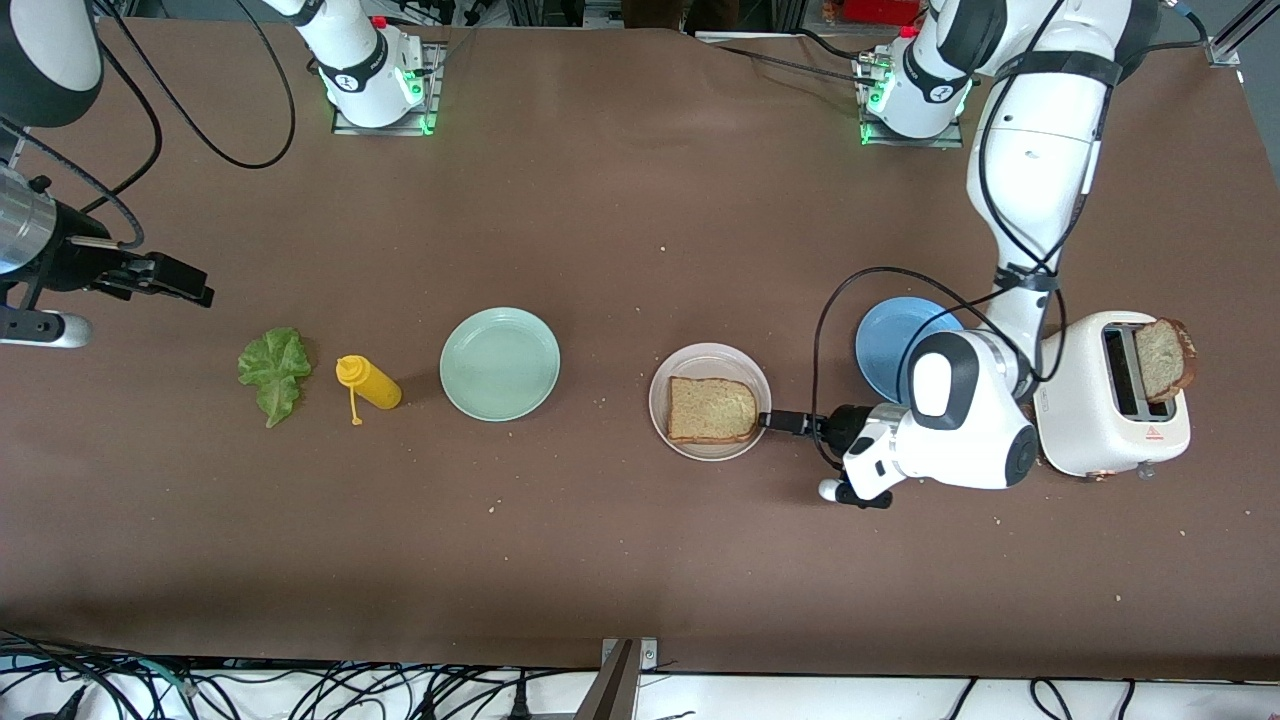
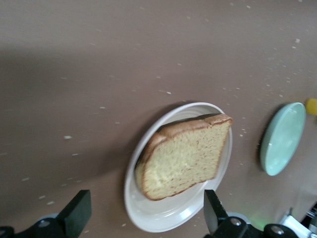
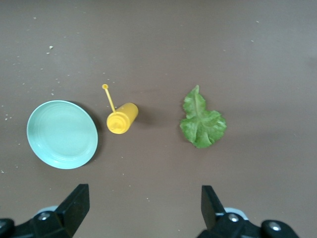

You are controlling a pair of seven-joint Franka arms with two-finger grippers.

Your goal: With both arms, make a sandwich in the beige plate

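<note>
One speckled bread slice [image 1: 710,410] lies flat in the beige plate [image 1: 700,352]. My left gripper [image 1: 775,421] is open at the plate's rim, on the side toward the left arm's end. In the left wrist view the slice [image 2: 185,156] rests on the plate [image 2: 163,215], clear of the left gripper [image 2: 146,210], whose fingers hold nothing. A second slice [image 1: 1162,358] stands in the toaster [image 1: 1110,400]. The lettuce leaf [image 1: 273,370] lies on the table toward the right arm's end. My right gripper [image 1: 190,285] hovers open above the table beside the lettuce [image 3: 202,121].
A yellow squeeze bottle [image 1: 372,383] lies between the lettuce and a mint-green plate [image 1: 500,363]. A blue plate [image 1: 890,340] sits beside the toaster, partly under the left arm. Crumbs dot the brown table.
</note>
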